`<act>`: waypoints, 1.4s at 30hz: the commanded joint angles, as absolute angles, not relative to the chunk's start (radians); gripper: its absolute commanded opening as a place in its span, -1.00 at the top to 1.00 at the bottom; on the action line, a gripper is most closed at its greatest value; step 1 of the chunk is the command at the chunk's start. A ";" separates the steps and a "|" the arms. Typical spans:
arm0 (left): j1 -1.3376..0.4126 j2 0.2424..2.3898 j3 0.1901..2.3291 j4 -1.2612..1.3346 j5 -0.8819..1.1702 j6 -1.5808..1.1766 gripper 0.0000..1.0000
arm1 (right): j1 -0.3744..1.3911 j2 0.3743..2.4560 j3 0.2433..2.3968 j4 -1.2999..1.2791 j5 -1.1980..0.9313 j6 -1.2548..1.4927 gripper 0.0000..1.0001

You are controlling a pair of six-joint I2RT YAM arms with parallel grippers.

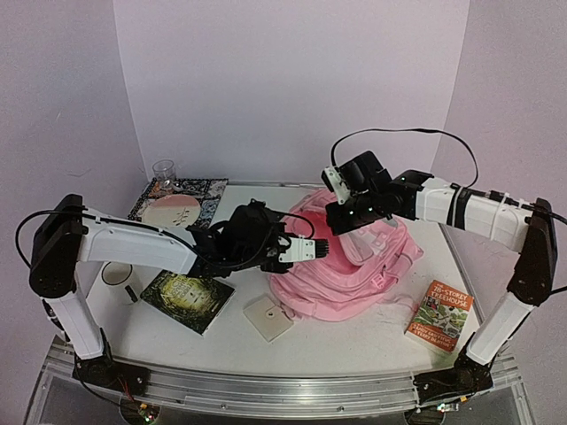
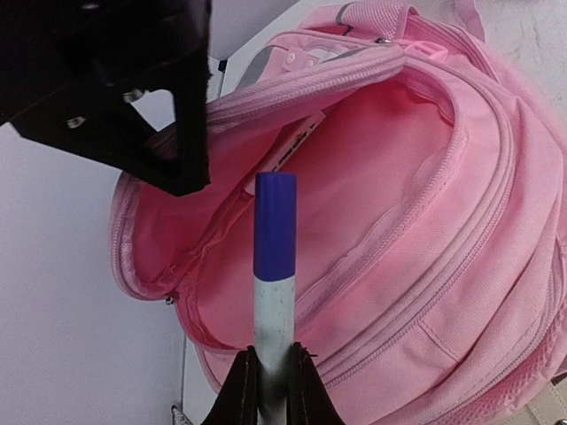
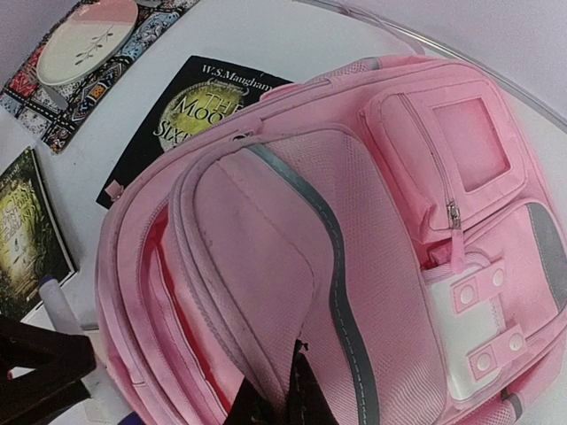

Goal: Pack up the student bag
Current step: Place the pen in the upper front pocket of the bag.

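The student bag [image 1: 354, 270], a pale-pink backpack, lies in the middle of the table with its main compartment [image 2: 354, 177] unzipped and held agape. My left gripper [image 1: 312, 249] is shut on a white marker with a blue cap [image 2: 275, 257], its cap pointing into the opening. My right gripper [image 1: 341, 219] is shut on the bag's front flap [image 3: 266, 257] and holds it up. The bag fills the right wrist view [image 3: 399, 221]; the marker's tip [image 3: 53, 297] shows at its lower left.
A dark book [image 1: 188, 299] lies by the left arm, a patterned placemat with a pale plate [image 1: 177, 205] and a clear cup [image 1: 164, 170] behind it. A white square pad [image 1: 267, 317] sits in front of the bag. An orange book [image 1: 440, 315] lies front right.
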State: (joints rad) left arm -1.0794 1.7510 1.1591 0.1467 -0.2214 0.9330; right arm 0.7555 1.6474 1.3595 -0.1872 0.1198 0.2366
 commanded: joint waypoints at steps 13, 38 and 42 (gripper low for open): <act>-1.083 1.887 1.218 0.400 -0.235 1.381 0.76 | 0.769 1.603 1.444 -0.117 0.024 0.243 1.00; -1.085 1.711 1.047 0.520 -0.325 1.075 -0.10 | 0.770 1.631 1.399 -0.093 0.051 0.242 1.00; -1.075 1.656 0.996 0.518 -0.340 0.899 -0.14 | 0.768 1.633 1.380 -0.084 0.033 0.228 1.00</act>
State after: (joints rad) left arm -1.0809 1.7350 1.0375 0.4767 -0.2979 1.1056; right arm 0.7578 1.6478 1.3707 -0.1914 0.0581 0.2362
